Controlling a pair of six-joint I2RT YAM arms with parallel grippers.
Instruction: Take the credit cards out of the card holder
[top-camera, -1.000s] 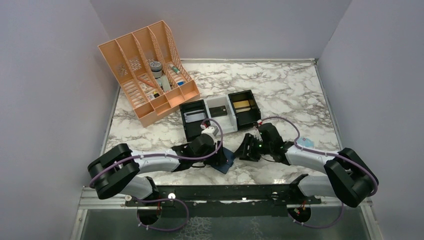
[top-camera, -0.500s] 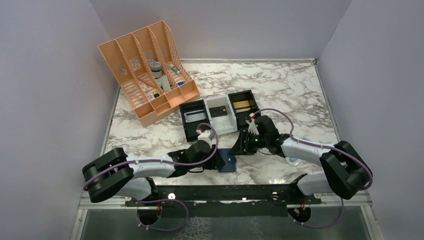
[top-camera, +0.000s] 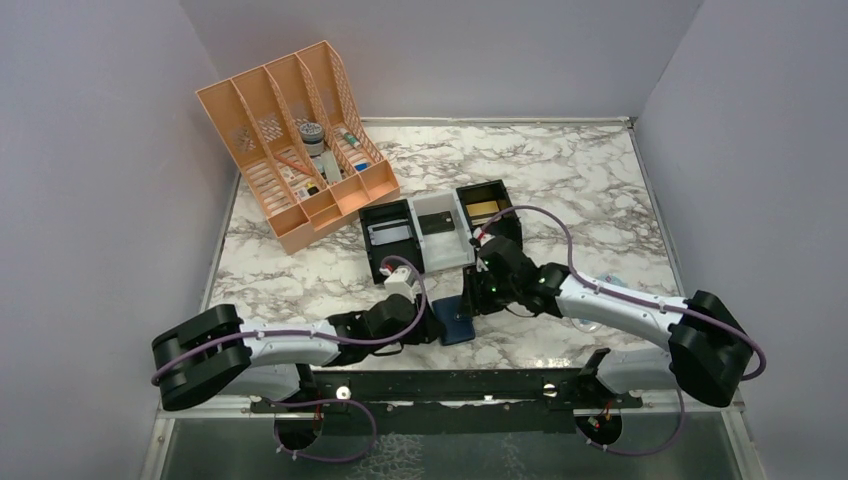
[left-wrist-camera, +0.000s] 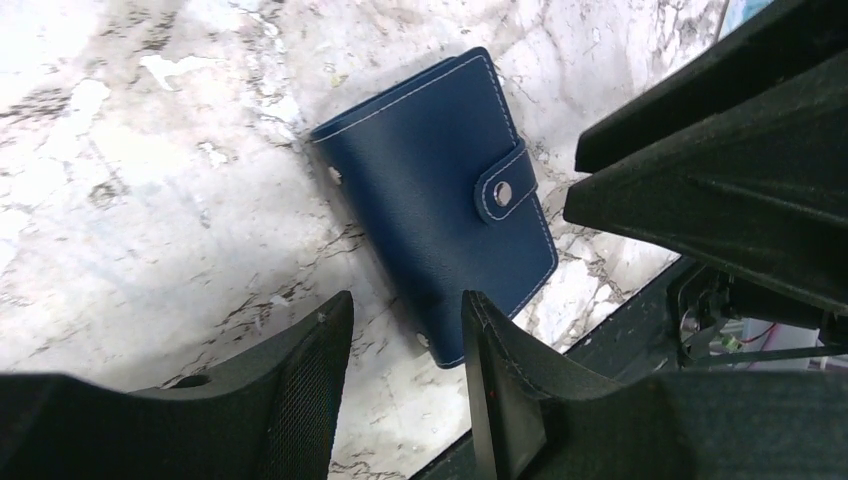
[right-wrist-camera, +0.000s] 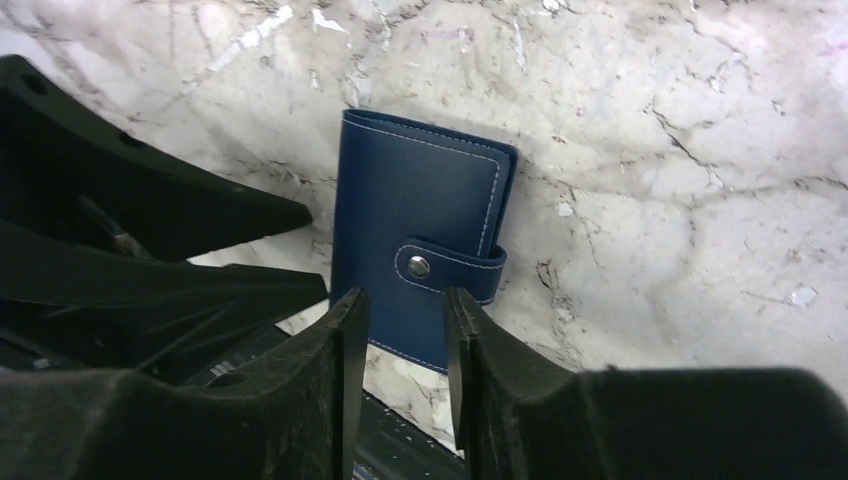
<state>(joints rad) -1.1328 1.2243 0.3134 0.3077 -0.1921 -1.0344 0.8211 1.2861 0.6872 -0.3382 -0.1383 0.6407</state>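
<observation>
The left jaws are a little way apart and hold nothing. The right jaws are the same: a small gap, nothing in it. Both hang low over the surface (top-camera: 570, 170), very near each other, with the card holder (top-camera: 455, 322) between them.

The card holder lies flat on the surface and is shut. Its strap tab (left-wrist-camera: 503, 190) wraps over the edge and is snapped down with a small round snap. No credit cards show, because it is closed. From the left wrist, one corner of the card holder sits just past the gap in the left jaws. From the right wrist, its short edge sits just past the gap in the right jaws.

Farther back stand the box trays (top-camera: 445, 250) and the orange rack (top-camera: 290, 150).

I think the step now is getting the strap open. The card holder is thin and flat, so the jaws may slip over it or push it along the smooth surface. If one arm pulls the strap and the other does not press down, the whole thing may lift up. The arms are so close that they might bump.
</observation>
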